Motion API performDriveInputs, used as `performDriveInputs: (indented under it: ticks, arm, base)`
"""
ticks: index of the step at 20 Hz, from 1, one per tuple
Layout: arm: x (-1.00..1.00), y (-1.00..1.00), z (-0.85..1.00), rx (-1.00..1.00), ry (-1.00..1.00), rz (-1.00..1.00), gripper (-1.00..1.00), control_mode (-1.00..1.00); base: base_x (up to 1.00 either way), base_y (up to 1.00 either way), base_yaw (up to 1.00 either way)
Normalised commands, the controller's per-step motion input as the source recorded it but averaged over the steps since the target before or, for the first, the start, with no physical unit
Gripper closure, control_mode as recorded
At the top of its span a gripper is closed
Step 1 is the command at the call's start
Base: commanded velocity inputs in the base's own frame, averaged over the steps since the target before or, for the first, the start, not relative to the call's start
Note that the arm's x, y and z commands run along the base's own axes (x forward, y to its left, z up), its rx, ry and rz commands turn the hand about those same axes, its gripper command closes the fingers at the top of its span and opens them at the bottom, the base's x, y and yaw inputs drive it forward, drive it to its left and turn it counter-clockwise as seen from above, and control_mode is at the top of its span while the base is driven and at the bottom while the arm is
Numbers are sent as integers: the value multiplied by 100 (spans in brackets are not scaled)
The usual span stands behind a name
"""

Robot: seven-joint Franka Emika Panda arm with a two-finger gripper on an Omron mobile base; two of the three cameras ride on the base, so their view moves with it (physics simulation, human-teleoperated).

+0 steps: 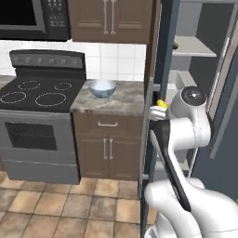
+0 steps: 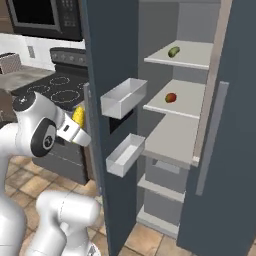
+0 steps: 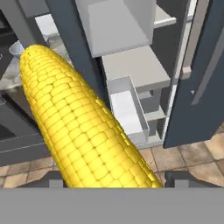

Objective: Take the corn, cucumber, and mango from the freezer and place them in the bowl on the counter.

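My gripper (image 3: 117, 183) is shut on the corn (image 3: 74, 122), a yellow cob that runs up and to the left between the fingers. In the base views the corn (image 1: 161, 103) (image 2: 78, 115) pokes out of the gripper (image 1: 157, 110) (image 2: 75, 125) beside the open freezer door (image 2: 107, 90), at about counter height. The pale blue bowl (image 1: 102, 88) stands on the marbled counter (image 1: 122, 103), left of the gripper. Inside the freezer, the cucumber (image 2: 173, 51) lies on the top shelf. The mango (image 2: 170, 97) sits on the shelf below it.
The black stovetop (image 1: 37, 90) lies left of the counter, with a microwave (image 1: 32, 18) above it. The door's edge (image 1: 149, 139) stands between my arm and the counter. Two white door bins (image 2: 124, 97) (image 2: 125, 154) jut from the door's inner side.
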Motion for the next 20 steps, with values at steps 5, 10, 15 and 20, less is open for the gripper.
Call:
performDriveInputs:
  ticks: [5, 10, 15, 20]
  arm:
    - [0, 0, 0, 0, 0, 0, 100, 100]
    - [0, 0, 0, 0, 0, 0, 100, 100]
    - [0, 0, 0, 0, 0, 0, 100, 100]
    - [0, 0, 0, 0, 0, 0, 100, 100]
  base:
    - [51, 100, 35]
    - [100, 99, -3]
    - [100, 91, -31]
    - [76, 96, -33]
